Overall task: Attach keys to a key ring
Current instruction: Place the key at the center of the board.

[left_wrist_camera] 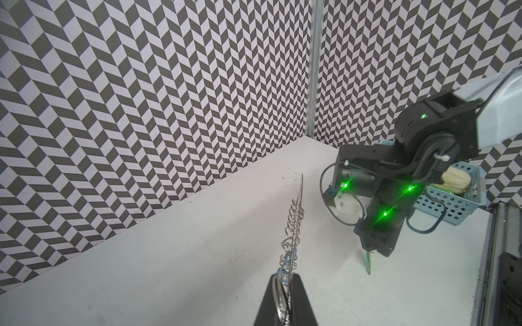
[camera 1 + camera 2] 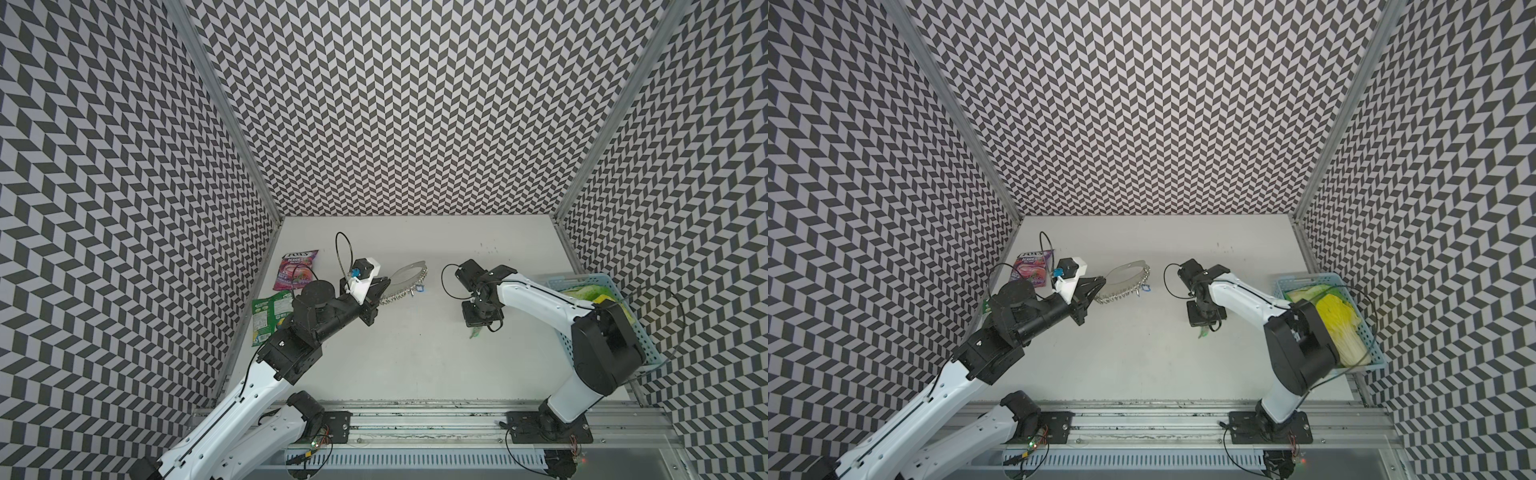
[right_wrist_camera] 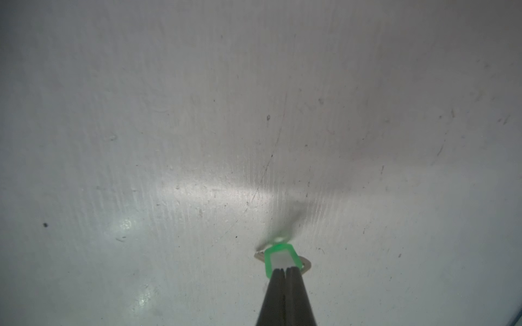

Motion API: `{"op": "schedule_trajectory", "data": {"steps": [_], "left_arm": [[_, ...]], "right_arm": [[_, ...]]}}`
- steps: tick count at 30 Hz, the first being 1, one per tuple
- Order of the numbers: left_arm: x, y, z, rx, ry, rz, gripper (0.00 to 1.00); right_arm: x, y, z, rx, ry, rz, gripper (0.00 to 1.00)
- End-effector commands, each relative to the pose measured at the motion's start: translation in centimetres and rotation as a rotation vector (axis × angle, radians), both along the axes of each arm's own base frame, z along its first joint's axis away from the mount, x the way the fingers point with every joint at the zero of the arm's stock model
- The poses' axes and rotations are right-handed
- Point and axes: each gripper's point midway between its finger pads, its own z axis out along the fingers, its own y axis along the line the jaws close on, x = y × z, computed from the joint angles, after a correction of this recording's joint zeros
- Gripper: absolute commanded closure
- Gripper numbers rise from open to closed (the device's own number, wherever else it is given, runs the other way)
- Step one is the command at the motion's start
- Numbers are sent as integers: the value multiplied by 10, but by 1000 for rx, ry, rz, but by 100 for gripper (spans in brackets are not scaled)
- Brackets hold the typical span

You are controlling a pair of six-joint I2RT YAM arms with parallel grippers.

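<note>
Over the white tabletop (image 2: pixel 415 357), left gripper (image 1: pixel 284 279) pinches the flat gray crescent plate fringed with silver wire rings (image 2: pixel 409 274), while right gripper (image 3: pixel 285 272), well right, clamps the green-tagged silver key (image 3: pixel 279 256), which may swivel loose during threading.

Bright, even light; glare on the table (image 3: pixel 214 194), keys (image 3: pixel 279 258) slightly blurred.

Black-and-white chevron walls (image 2: pixel 415 104) enclose a scuffed white tabletop (image 2: pixel 415 353); aluminium posts (image 2: pixel 222 104) at corners.

We log walls (image 2: pixel 415 104) black-white chevron | table (image 2: pixel 415 365) pale grey | key tag (image 3: pixel 279 258) green, white label | basket (image 2: pixel 1369 336) light blue | key ring (image 2: pixel 405 274) seemingly grey, silver-fringed
</note>
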Motion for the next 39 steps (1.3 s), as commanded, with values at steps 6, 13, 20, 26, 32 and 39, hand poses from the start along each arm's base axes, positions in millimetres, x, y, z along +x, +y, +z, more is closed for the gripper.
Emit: {"op": "schedule_trajectory", "data": {"steps": [6,13,20,26,32,39], "left_arm": [[-9,7,41,-66,-96,1,100],[-11,10,40,-68,-98,6,100],[-12,13,41,-65,-104,15,100],[-15,17,43,-71,-109,27,100],[-18,20,43,-63,-118,32,100],[-19,18,44,-77,-132,17,100]], "right_arm": [[6,37,-10,88,9,17,95],[-1,44,-24,147,39,-36,92],[-11,45,-30,195,72,-160,100],[14,54,5,220,-22,-159,100],[26,57,37,241,-61,-124,81],[35,23,37,95,-107,159,78]]}}
